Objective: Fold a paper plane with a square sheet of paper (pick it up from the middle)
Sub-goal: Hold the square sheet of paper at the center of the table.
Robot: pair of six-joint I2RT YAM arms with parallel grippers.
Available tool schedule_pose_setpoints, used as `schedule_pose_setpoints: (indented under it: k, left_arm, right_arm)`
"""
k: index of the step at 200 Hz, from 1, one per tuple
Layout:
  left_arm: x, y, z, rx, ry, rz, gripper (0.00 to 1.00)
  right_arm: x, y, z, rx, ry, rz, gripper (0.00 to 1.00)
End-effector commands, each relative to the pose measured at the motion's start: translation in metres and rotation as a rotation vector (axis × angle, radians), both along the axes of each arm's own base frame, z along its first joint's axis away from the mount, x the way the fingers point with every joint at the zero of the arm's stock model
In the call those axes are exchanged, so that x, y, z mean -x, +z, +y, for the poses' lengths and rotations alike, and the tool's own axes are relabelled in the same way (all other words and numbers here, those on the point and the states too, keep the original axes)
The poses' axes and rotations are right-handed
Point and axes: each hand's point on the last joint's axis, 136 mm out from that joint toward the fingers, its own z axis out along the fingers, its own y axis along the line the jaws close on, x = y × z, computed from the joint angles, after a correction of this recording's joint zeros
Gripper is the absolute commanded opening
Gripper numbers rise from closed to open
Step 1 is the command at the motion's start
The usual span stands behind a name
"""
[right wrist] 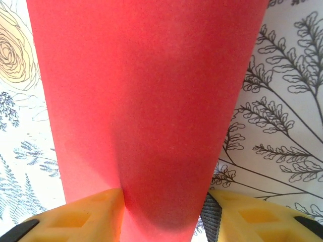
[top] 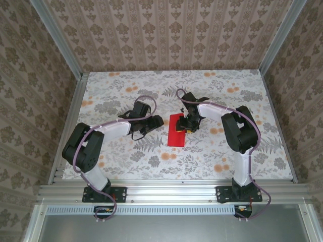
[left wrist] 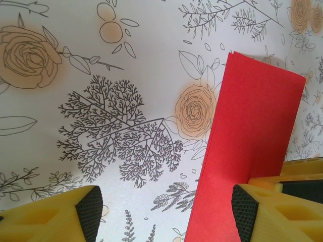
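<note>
Your top camera sits above and behind the two arm bases. It looks down and forward on the whole flowered table (top: 126, 166) from far away. Your left wrist camera looks down on the table from close by, with its own yellow fingers (left wrist: 55, 214) at the bottom edge. Your right wrist camera is nearer still, almost against the red paper (right wrist: 146, 101). All three views share this paper; in the left wrist view it lies on the right.

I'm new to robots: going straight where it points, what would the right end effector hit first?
Most likely the red paper, which lies directly ahead of the right end effector.
</note>
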Motion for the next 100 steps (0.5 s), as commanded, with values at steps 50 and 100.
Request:
schedule_pose_setpoints:
  k: [50,100]
  left_arm:
    - [0.0,0.008,0.006,-0.017,0.003,-0.015,0.71]
    - [0.0,0.01,0.002,0.004,-0.009,-0.02,0.7]
  right_arm:
    - [0.023,-0.045,-0.021,0.13,0.019,0.116,0.5]
    - [0.023,-0.049,-0.024,0.155,-0.011,0.134,0.5]
